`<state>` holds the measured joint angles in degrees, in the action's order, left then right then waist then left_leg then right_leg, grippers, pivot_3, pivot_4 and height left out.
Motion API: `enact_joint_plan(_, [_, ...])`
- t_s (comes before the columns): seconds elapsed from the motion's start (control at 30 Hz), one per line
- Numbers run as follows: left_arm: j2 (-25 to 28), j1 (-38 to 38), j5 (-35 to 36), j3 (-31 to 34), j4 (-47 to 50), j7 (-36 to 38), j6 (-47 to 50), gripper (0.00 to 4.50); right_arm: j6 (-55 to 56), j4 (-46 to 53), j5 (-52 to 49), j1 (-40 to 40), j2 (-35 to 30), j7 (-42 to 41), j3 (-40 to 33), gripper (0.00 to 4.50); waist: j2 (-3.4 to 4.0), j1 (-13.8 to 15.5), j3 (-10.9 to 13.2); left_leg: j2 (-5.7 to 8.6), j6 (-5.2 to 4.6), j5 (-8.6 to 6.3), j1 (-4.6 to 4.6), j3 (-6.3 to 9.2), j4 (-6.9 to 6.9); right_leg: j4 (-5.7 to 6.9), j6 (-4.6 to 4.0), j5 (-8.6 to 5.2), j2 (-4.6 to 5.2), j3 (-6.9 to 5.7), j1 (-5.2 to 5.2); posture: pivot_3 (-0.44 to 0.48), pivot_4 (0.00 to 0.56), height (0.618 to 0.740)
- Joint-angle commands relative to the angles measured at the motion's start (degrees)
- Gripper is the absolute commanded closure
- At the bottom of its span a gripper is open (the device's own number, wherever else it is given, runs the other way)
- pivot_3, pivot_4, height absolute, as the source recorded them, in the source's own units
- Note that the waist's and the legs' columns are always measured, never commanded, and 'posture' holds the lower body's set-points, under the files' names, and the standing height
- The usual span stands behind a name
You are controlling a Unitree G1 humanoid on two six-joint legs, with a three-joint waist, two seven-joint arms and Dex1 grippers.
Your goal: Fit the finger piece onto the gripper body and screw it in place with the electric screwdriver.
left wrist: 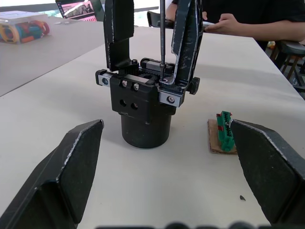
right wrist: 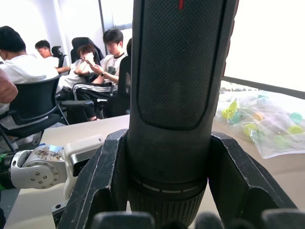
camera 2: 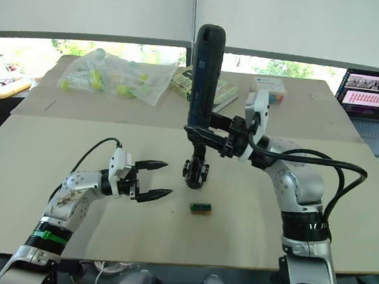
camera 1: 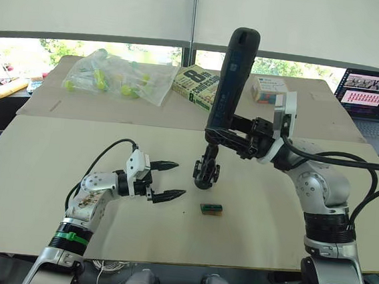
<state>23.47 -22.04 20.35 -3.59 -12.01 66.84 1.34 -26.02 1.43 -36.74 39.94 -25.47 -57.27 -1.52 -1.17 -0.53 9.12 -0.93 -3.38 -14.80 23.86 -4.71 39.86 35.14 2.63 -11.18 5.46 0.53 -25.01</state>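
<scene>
The gripper body (camera 1: 206, 172) stands at mid-table, a round black base with two upright black fingers. One of them, the finger piece (left wrist: 187, 43), sits on the body's top. My right gripper (camera 1: 229, 136) is shut on the electric screwdriver (camera 1: 232, 79) and holds it upright over the body. Its thin metal bit (left wrist: 162, 38) runs down between the two fingers to a screw at the finger piece's foot. My left gripper (camera 1: 179, 179) hovers open just to the left of the body, touching nothing.
A small green part on a card scrap (camera 1: 211, 209) lies just in front of the body. At the back are a plastic bag of yellow-green items (camera 1: 119, 75), a book (camera 1: 196, 84), a small box (camera 1: 268, 89) and a laptop (camera 1: 371, 99). People sit beyond the table.
</scene>
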Motion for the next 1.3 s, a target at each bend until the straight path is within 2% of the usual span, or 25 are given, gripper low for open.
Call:
enact_joint_plan(0.03, [0.4, 0.1, 0.1, -0.1, 2.2, -0.2, -0.2, 0.0, 2.2, 0.7, -1.1, 2.2, 0.0, -0.4, -2.9, 2.55, 0.0, 0.0, 0.0, 0.0, 0.0, 0.0, 0.0, 0.0, 0.0, 0.0, 0.0, 0.0, 0.0, 0.0, 0.0, 0.0, 0.15, 0.74])
enact_joint_plan(0.5, [0.4, 0.6, 0.0, -0.4, 2.7, -0.3, -0.2, 0.0, 3.2, -0.9, -1.0, 3.5, -0.1, -1.5, -3.8, 2.55, 0.0, -0.1, 0.0, 0.0, 0.0, 0.0, 0.0, 0.0, 0.0, 0.01, 0.0, 0.0, 0.0, 0.0, 0.0, 0.0, 0.15, 0.74])
enact_joint_plan(1.3, [0.1, 0.8, -0.1, -0.9, 2.0, -0.5, -1.1, 0.0, -1.6, 0.5, -3.1, 3.2, 0.7, -1.5, -3.6, 2.55, 0.0, -0.1, 0.0, 0.0, 0.0, 0.0, 0.0, 0.0, 0.0, 0.02, 0.0, 0.0, 0.01, 0.0, 0.0, 0.0, 0.15, 0.74])
